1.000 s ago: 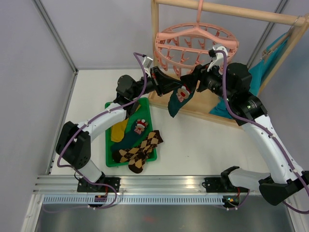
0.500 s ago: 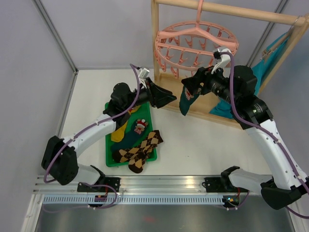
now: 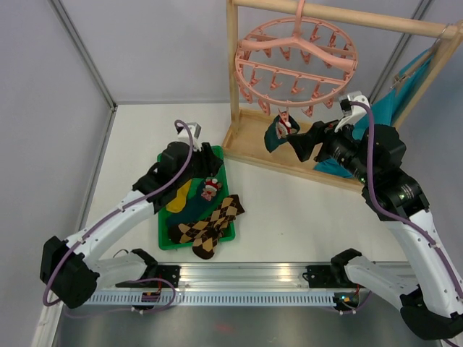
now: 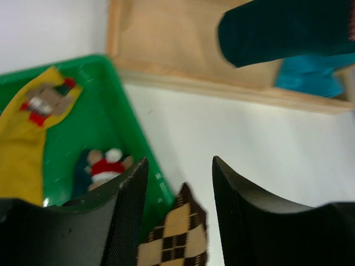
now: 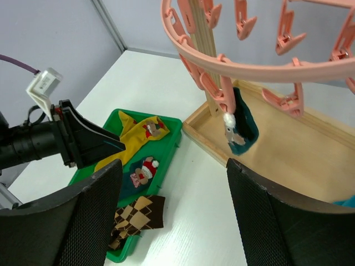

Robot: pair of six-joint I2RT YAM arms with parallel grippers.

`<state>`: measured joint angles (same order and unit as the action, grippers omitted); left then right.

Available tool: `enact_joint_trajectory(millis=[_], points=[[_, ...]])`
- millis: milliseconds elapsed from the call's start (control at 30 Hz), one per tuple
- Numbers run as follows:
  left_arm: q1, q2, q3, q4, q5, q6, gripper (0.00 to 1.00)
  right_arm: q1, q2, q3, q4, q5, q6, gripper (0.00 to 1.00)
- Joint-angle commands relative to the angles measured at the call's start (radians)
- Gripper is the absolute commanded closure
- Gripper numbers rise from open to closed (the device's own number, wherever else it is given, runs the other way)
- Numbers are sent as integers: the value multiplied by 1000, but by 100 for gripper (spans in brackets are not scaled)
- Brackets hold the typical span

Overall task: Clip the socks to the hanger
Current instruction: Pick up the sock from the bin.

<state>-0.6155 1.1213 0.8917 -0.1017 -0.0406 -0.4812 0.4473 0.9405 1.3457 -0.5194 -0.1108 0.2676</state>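
Observation:
The pink hanger (image 3: 296,54) hangs from the wooden rack's bar. One dark teal sock (image 3: 277,134) dangles from a clip on its near rim, its figure showing in the right wrist view (image 5: 241,124). My right gripper (image 3: 300,144) stands open just right of that sock, apart from it. My left gripper (image 4: 178,166) is open and empty above the right edge of the green tray (image 3: 165,238). The tray holds a mustard sock (image 3: 179,196), a teal sock with a Santa figure (image 3: 208,191) and brown argyle socks (image 3: 210,224), which spill over its right rim.
The wooden rack's base board (image 3: 289,163) lies right of the tray, with its upright post (image 3: 232,72) at the left end. A plain turquoise cloth (image 3: 391,108) hangs on the rack's right side. Grey walls close in the table's left and back.
Both grippers let go of the teal sock, which now hangs from a clip. My left arm drew back left over the tray; my right gripper pulled back to the right.

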Motion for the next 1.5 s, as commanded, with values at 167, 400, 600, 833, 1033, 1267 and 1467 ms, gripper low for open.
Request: enact_joint_trajectory(millis=[167, 400, 600, 833, 1033, 1267, 1467], points=[[3, 170, 12, -240, -278, 79, 44, -1, -17, -10, -37, 39, 5, 18], [14, 382, 85, -279, -326, 113, 43, -1, -34, -3, -53, 42, 1, 17], [68, 436, 99, -236, -197, 150, 43, -1, -40, 6, -67, 45, 1, 17], [132, 485, 93, -158, -19, 210, 44, -1, -46, 13, -64, 33, 7, 17], [163, 528, 99, -133, 47, 231, 45, -1, -54, 21, -71, 30, 4, 17], [169, 580, 105, -135, 65, 236, 50, 1, -60, 24, -77, 25, 2, 17], [168, 568, 104, -150, 45, 234, 51, -1, -58, 30, -82, 20, -1, 17]])
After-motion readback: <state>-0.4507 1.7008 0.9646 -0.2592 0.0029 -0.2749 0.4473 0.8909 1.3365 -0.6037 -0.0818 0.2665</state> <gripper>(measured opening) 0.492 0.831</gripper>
